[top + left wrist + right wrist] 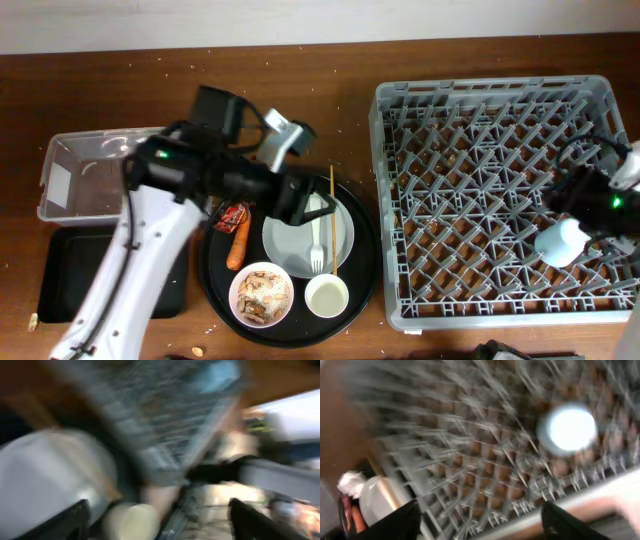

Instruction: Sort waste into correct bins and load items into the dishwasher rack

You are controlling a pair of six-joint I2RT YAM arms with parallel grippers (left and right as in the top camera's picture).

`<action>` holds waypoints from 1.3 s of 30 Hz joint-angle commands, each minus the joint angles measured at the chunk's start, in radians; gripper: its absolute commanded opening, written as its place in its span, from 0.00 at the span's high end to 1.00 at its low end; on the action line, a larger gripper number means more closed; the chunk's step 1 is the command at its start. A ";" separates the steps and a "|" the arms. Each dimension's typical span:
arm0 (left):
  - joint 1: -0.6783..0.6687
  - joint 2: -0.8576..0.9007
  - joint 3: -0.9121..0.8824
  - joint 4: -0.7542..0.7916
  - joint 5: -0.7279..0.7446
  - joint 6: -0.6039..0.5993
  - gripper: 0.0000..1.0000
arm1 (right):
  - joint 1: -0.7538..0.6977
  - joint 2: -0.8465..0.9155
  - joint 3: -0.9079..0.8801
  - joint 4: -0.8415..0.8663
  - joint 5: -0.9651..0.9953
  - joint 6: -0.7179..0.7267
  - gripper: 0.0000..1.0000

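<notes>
The grey dishwasher rack [500, 120] fills the right side. A light blue cup [560, 242] stands upside down in it, also in the right wrist view [567, 427]. My right gripper [578, 203] hovers open and empty just above it [480, 520]. The pale grey plate [295, 245] lies on the round black tray [365, 265] with the white fork [316, 250] on it. My left gripper [298, 200] is open and empty over the plate's far edge [160, 522]. The red wrapper [232, 214], carrot [238, 243], bowl of scraps [262, 294] and small white cup [327, 296] are on the tray.
A clear plastic tub [90, 175] stands at the far left, with a shallow black rectangular tray [60, 275] in front of it. A thin wooden stick [333, 195] lies across the plate. Both wrist views are motion-blurred.
</notes>
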 commanded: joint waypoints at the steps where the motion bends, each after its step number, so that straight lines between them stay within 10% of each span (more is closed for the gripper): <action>1: -0.129 -0.005 -0.076 0.003 -0.652 -0.338 0.24 | 0.158 -0.188 0.011 0.024 -0.082 -0.043 0.18; 9: -0.468 0.003 -0.491 0.207 -0.595 -0.416 0.47 | 0.182 -0.145 0.011 -0.065 -0.083 -0.040 0.17; 16: -0.489 0.021 -0.525 0.249 -0.692 -0.464 0.68 | 0.182 -0.098 0.010 -0.102 -0.083 -0.048 0.19; 20: -0.489 0.056 -0.521 0.274 -0.684 -0.471 1.00 | 0.182 -0.141 0.010 -0.102 -0.083 -0.048 0.18; 23: -0.432 0.029 -0.323 0.080 -0.660 -0.470 1.00 | 0.182 -0.146 0.010 -0.101 -0.083 -0.048 0.18; 26: -0.221 -0.065 -0.002 -0.010 -0.380 -0.312 1.00 | 0.182 -0.157 0.010 -0.147 -0.134 -0.076 0.19; 30: 0.084 -0.101 0.032 0.303 0.562 -0.212 1.00 | 0.182 -0.214 0.010 -0.133 -0.731 -0.301 0.26; 35: 0.046 -0.100 0.032 0.375 0.704 -0.230 1.00 | 0.219 -0.218 0.010 -0.043 -1.167 -0.463 0.22; 39: 0.010 -0.100 0.032 0.375 0.704 -0.230 1.00 | 0.409 -0.196 0.010 0.132 -1.156 -0.383 0.22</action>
